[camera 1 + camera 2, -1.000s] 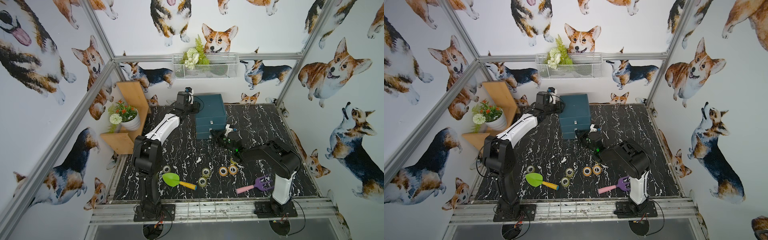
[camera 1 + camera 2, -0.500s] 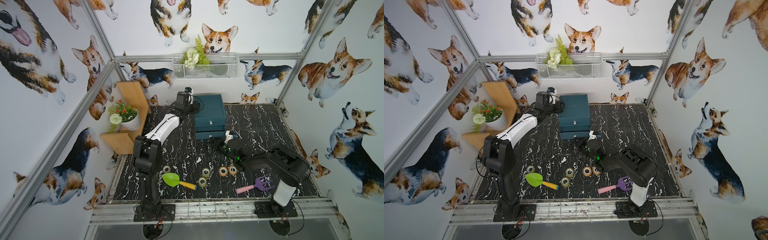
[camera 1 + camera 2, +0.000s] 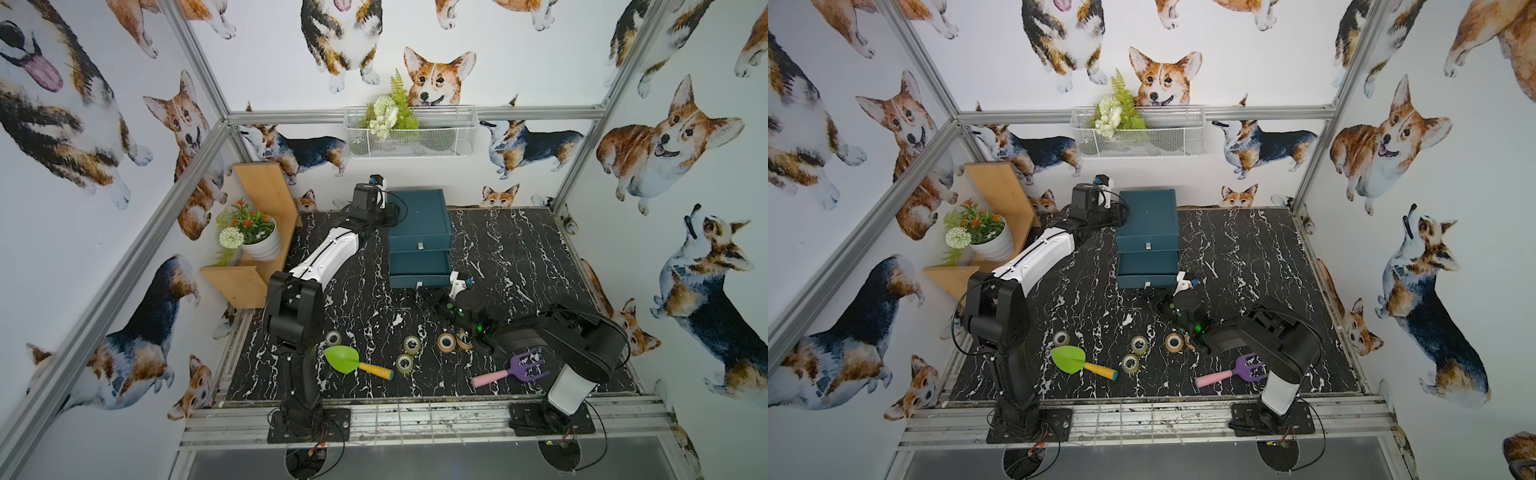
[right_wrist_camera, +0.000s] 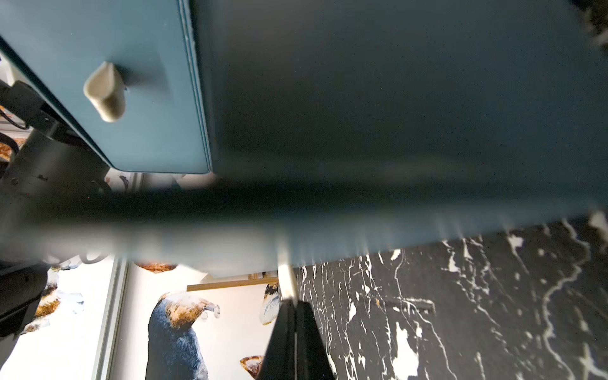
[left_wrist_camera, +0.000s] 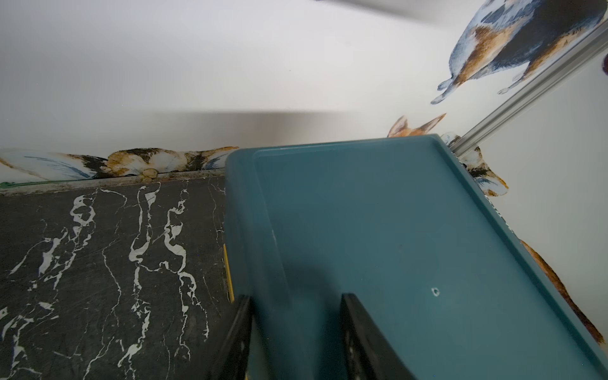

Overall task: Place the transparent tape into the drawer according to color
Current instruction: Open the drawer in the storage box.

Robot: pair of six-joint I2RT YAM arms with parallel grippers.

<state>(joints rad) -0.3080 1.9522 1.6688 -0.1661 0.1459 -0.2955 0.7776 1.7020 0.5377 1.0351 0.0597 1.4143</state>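
The teal drawer cabinet [image 3: 419, 216] stands at the back of the table. Its lower drawer [image 3: 419, 270] is partly pulled out. My right gripper [image 3: 422, 289] [image 4: 292, 304] is shut on that drawer's pale handle [image 4: 287, 279]. My left gripper [image 3: 390, 214] [image 5: 296, 306] is open at the cabinet's left top edge [image 5: 263, 263]. The transparent tape lies on the table near the front: a whitish roll [image 3: 332, 337], two yellow-green rolls [image 3: 411, 343] [image 3: 404, 362] and two orange rolls [image 3: 446, 341] [image 3: 463, 338], the last partly hidden by my right arm.
A green toy shovel [image 3: 343, 359] and a purple toy fork [image 3: 525, 368] lie among the rolls at the front. A wooden shelf with a flower pot [image 3: 257, 243] fills the back left corner. A wire basket [image 3: 409, 133] hangs on the back wall.
My right gripper has moved toward the front with the handle, and the lower drawer has slid further out. The left arm has stayed put.
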